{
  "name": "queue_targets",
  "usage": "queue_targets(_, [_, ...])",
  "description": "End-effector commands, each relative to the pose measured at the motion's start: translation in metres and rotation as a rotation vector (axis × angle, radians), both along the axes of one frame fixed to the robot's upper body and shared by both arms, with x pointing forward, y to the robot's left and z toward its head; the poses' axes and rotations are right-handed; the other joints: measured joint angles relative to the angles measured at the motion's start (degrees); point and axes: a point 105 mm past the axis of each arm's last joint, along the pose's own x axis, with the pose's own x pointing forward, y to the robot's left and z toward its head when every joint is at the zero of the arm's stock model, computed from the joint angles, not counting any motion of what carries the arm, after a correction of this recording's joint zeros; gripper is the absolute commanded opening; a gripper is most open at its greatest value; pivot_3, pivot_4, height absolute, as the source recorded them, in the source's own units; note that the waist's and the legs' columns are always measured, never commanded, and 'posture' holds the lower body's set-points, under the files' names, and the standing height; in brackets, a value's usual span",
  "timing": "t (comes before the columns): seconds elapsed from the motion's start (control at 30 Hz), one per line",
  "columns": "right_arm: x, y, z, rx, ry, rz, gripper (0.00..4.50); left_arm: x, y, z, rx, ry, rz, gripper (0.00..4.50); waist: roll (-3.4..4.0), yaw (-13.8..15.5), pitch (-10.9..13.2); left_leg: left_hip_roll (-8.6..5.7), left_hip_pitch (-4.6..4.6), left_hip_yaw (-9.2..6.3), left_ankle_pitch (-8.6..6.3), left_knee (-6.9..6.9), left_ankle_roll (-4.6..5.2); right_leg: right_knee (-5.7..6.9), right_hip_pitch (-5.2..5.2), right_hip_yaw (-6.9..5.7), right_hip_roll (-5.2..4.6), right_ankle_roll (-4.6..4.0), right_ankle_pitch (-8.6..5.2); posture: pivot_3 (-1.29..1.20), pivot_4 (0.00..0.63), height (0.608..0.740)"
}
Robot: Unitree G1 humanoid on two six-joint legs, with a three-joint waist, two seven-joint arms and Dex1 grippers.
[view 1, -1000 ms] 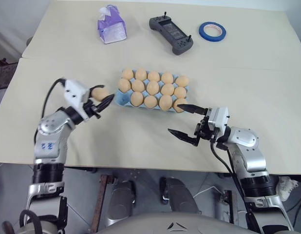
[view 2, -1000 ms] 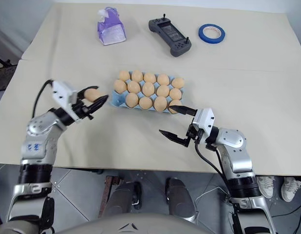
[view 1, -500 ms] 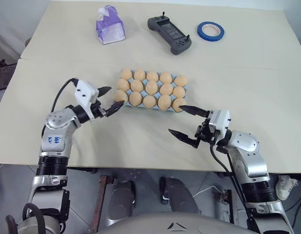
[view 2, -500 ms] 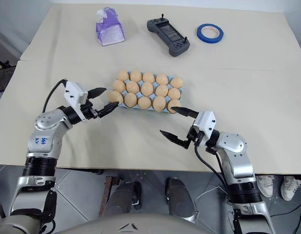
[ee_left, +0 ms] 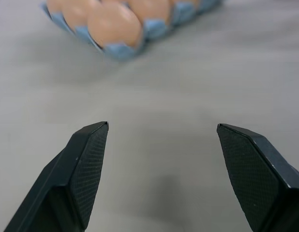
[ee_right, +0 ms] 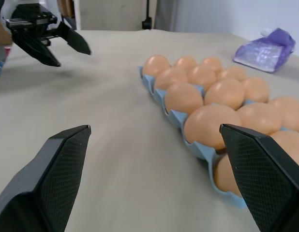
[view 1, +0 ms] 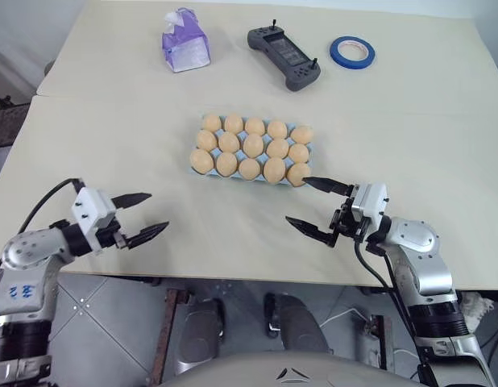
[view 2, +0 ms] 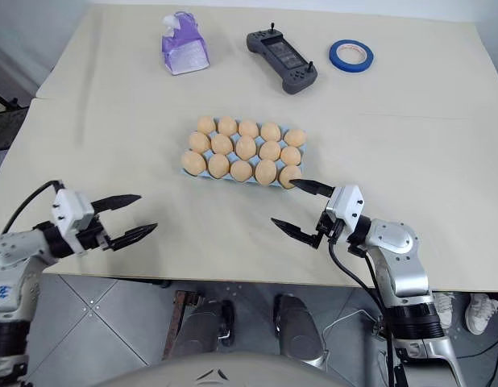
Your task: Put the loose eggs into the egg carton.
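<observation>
Egg carton (view 1: 251, 150) long axis running left-right, left pincer (view 1: 141, 215) apart, right pincer (view 1: 314, 205) apart

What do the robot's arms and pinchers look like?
Both arms are shiny silver metal with black rings at the joints. A white box sits at each wrist, and a black cable loops from it. The left gripper and right gripper each have two pointed black fingers with bumpy pads. The left arm has blue scribbles.
</observation>
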Motion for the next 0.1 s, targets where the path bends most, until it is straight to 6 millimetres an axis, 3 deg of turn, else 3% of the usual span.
queue_targets(0.03, [0.0024, -0.0124, 0.0127, -0.004, -0.042, -0.022, 4.50, -0.0053, -0.0039, 0.0217, 0.025, -0.103, -0.023, 3.82, 0.01, -0.07, 0.01, -0.02, 0.00, 0.00, -0.03, 0.00, -0.05, -0.01, 0.02, 0.01, -0.05, 0.00, 0.00, 0.00, 0.150, 0.740])
queue_targets(0.1, [0.0057, -0.0153, 0.0131, -0.006, -0.042, -0.036, 4.50, -0.0034, -0.0043, 0.0206, 0.050, -0.123, -0.003, 3.82, 0.01, -0.07, 0.01, -0.05, 0.00, 0.01, -0.03, 0.00, -0.04, -0.02, 0.04, 0.00, -0.10, 0.00, 0.00, 0.00, 0.150, 0.740])
